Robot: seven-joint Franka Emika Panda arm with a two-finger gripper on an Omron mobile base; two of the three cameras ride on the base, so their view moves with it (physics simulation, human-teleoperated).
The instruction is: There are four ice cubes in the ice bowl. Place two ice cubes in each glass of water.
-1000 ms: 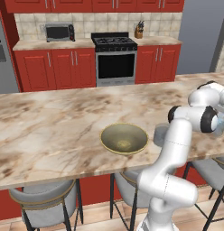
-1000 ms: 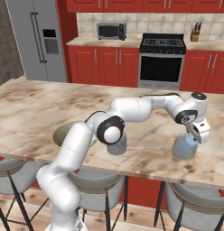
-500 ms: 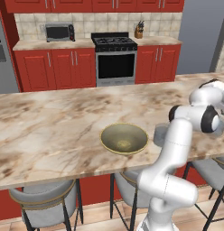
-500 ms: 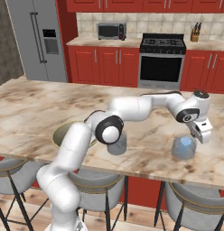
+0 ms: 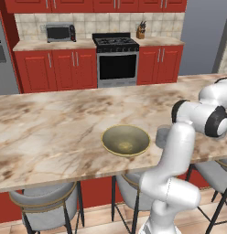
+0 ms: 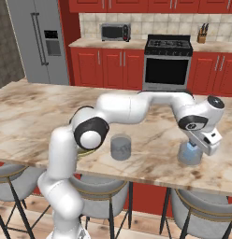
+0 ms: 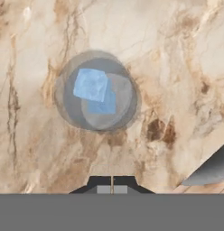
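Rising off the right-frame glass holding two ice cubes, gripper is showing narrow, empty jaws.

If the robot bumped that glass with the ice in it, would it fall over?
Probably not easily. The glass looks short and wide, standing upright on the flat marble counter, so it would likely slide before tipping. The two ice cubes inside would probably shift about. It stands near the counter's edge, so a hard shove seems risky.
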